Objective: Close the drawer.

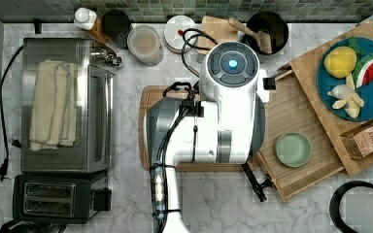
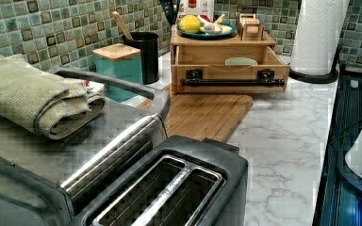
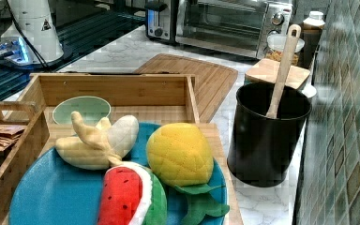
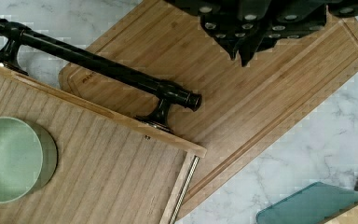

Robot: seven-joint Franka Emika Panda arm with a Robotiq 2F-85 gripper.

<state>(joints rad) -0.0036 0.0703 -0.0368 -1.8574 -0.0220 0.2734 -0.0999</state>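
The drawer is pulled out of its bamboo cabinet, its ribbed bottom exposed and a green bowl sitting inside. Its black bar handle runs along the front and overhangs the edge of a darker cutting board. My gripper hangs above that board, a short way in front of the handle and apart from it. Its black fingers meet at a point, shut on nothing. In the top view my white arm covers most of the board.
A blue plate of toy fruit and a tea box sit on the cabinet top. A toaster oven and toaster stand at the top view's left, a black utensil pot at the back, a paper towel roll beside the drawer.
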